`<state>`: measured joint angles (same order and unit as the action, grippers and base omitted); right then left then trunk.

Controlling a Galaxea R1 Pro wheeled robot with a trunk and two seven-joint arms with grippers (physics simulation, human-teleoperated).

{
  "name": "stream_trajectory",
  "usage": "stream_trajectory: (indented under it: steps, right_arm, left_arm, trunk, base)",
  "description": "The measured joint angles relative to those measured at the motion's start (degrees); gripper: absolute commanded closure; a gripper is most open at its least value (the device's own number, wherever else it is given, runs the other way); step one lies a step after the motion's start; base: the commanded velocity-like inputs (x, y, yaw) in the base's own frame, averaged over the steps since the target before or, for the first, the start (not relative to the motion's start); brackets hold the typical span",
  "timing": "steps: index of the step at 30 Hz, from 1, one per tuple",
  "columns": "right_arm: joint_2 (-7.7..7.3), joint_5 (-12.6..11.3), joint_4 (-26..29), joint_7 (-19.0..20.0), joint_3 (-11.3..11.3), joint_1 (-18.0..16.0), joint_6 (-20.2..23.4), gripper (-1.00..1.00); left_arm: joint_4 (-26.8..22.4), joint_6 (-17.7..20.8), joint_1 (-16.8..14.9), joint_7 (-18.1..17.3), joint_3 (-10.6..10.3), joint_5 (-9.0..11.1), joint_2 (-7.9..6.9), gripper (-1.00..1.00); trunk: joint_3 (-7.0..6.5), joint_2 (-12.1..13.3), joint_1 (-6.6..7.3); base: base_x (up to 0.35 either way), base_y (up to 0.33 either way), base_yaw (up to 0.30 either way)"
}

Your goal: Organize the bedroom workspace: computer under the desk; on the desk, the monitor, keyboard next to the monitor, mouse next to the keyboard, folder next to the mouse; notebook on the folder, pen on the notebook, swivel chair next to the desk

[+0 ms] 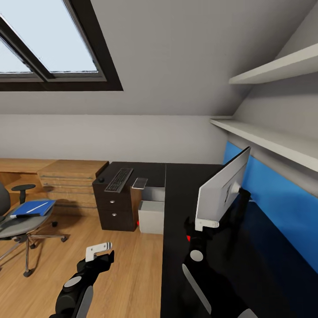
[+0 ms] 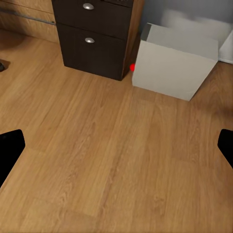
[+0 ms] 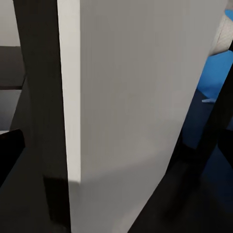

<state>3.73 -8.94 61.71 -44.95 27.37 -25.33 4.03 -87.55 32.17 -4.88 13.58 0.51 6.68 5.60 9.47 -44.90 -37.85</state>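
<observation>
The monitor [image 1: 223, 190] hangs tilted over the black desk [image 1: 176, 207], its pale grey back [image 3: 131, 97] towards me. My right gripper [image 1: 206, 224] is open around its lower corner. My left gripper [image 1: 99, 250] is open over the wood floor, its fingers [image 2: 9, 150] wide apart. The grey computer [image 1: 151, 216] stands under the desk, and its red button [image 2: 132, 67] shows. The keyboard [image 1: 119, 179], the small black mouse [image 1: 101, 179] and a thin grey notebook [image 1: 139, 183] lie on the desk's far wing. At the left, the swivel chair [image 1: 17, 223] carries the blue folder [image 1: 26, 211] with the white pen [image 1: 37, 207] on it.
Dark drawers [image 1: 115, 205] with silver knobs [image 2: 88, 6] stand beside the computer. A light wood chest [image 1: 73, 176] lies beyond the chair. A blue back panel [image 1: 274, 207] and two pale shelves [image 1: 269, 141] line the wall at the right. A skylight [image 1: 48, 44] is overhead.
</observation>
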Motion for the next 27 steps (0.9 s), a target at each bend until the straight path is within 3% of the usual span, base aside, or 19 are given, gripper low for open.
stream_trajectory:
  steps: [7,14,27]
  right_arm:
    - [0.20,-0.1,0.0,-2.5,-3.0,0.0,0.3,-1.00]
    - [0.19,-0.2,0.0,-3.1,-4.1,0.0,0.3,-1.00]
    - [0.20,-0.1,0.0,-3.0,-4.2,0.0,0.2,-1.00]
  left_arm:
    - [0.0,0.0,0.0,0.0,0.0,0.0,0.00,-1.00]
    - [-0.1,0.0,0.0,-0.1,0.0,0.0,-0.08,-1.00]
    - [-0.1,0.3,0.0,-0.1,0.1,0.0,-0.09,-1.00]
  trunk:
    - [0.00,0.0,0.00]
    - [0.00,0.0,-0.01]
    - [0.00,0.0,-0.04]
  base:
    - [0.000,0.000,0.000]
    - [-0.038,0.000,0.000]
    - [-0.306,-0.024,0.000]
